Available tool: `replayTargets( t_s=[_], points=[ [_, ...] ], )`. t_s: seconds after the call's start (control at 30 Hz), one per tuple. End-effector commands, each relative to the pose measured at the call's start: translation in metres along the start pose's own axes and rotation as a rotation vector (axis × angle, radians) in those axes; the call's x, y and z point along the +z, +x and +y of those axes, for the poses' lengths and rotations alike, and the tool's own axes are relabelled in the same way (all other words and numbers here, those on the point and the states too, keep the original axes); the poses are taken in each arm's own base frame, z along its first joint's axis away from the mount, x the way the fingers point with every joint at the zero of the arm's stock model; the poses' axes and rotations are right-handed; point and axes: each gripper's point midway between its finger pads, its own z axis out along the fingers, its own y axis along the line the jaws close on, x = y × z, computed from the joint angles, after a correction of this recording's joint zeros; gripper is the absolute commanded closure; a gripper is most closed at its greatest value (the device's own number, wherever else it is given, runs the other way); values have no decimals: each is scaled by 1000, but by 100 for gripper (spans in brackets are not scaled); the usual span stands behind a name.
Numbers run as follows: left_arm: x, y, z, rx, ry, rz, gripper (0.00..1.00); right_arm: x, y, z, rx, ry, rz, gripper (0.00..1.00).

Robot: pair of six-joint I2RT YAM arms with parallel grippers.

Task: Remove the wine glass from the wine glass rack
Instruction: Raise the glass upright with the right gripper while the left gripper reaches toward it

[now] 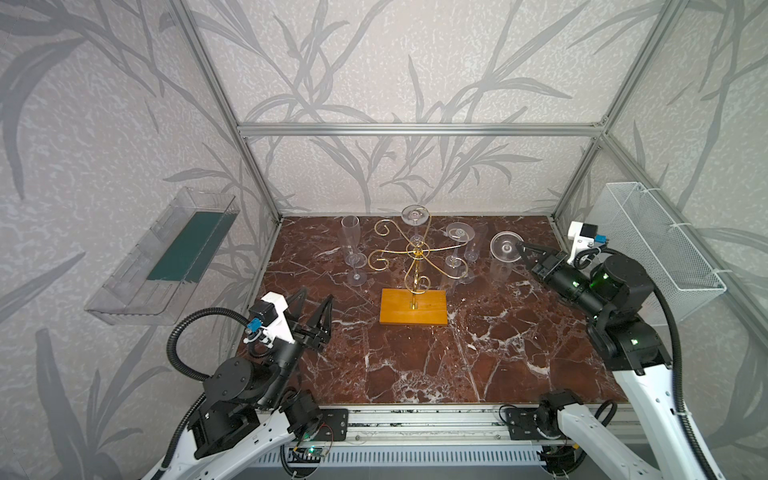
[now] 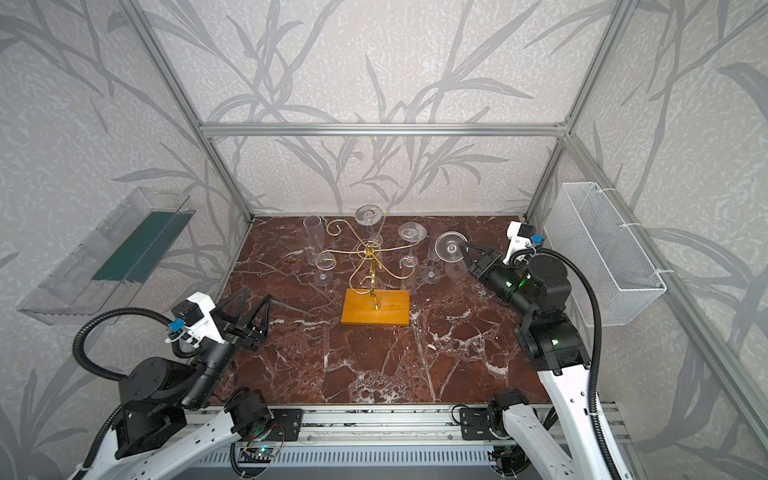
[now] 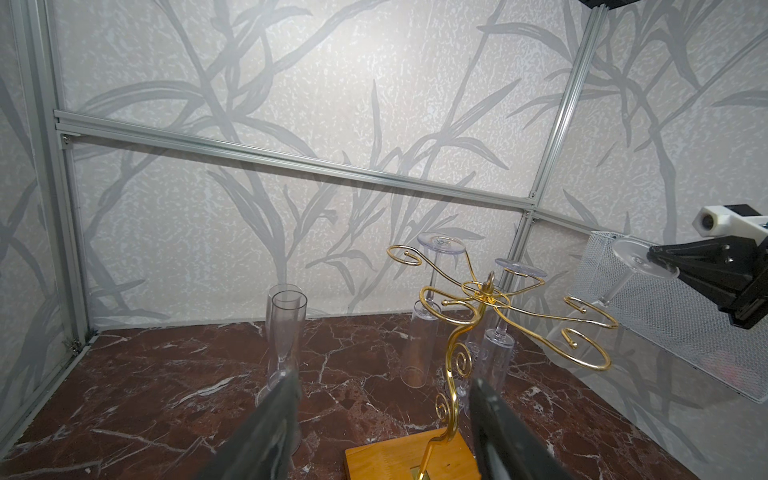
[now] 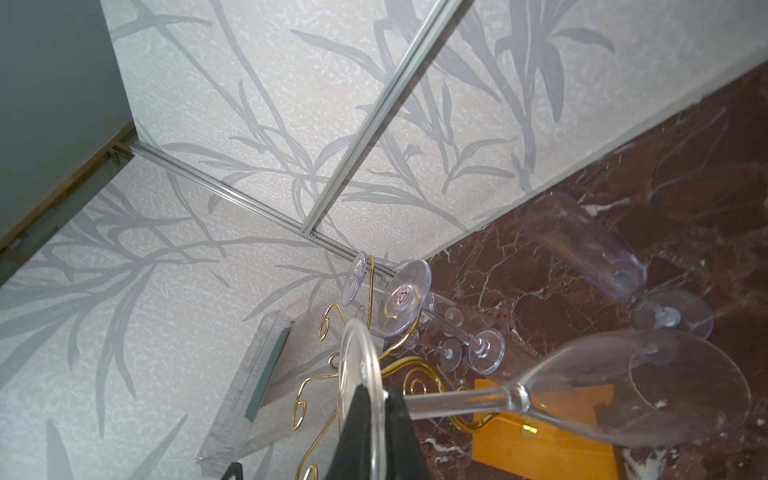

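Right gripper (image 1: 519, 247) is clamped on the foot of the wine glass (image 1: 504, 249), pinching the rim of the clear disc between its black fingers. The right wrist view shows it edge-on, with the stem running away from the jaws. That arm stretches in high from the right, forearm angled toward the back left. The glass hangs foot-up and tilted, off the wire, just to the right of the wine glass rack (image 1: 417, 251). Two other glasses (image 1: 415, 214) hang foot-up on the gold scrolls. Over on the near left, the left gripper (image 1: 318, 294) hovers with jaws spread and nothing between them. It points toward the rack's wooden base, its arm folded back low.
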Motion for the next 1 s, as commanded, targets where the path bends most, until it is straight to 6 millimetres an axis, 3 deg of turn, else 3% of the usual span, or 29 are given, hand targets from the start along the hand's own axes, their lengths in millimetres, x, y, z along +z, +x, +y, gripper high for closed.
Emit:
replayTargets(
  t_s=[0.0,0.13,0.33,0.7,0.97],
  points=[
    [0,-11,-2,-9,4,-16,33,-12,-13,32,-302,-85,-73,100],
    [3,-12,-8,-10,27,-11,33,-19,-4,42,-470,-133,-88,100],
    [11,-14,-25,-3,93,14,33,-26,24,52,-767,-175,-71,100],
    [27,-16,-68,-34,254,84,32,-31,89,73,-1260,-365,-70,100],
    [40,-11,-106,-54,391,176,32,-44,114,86,-1483,-492,-159,100]
  ],
)
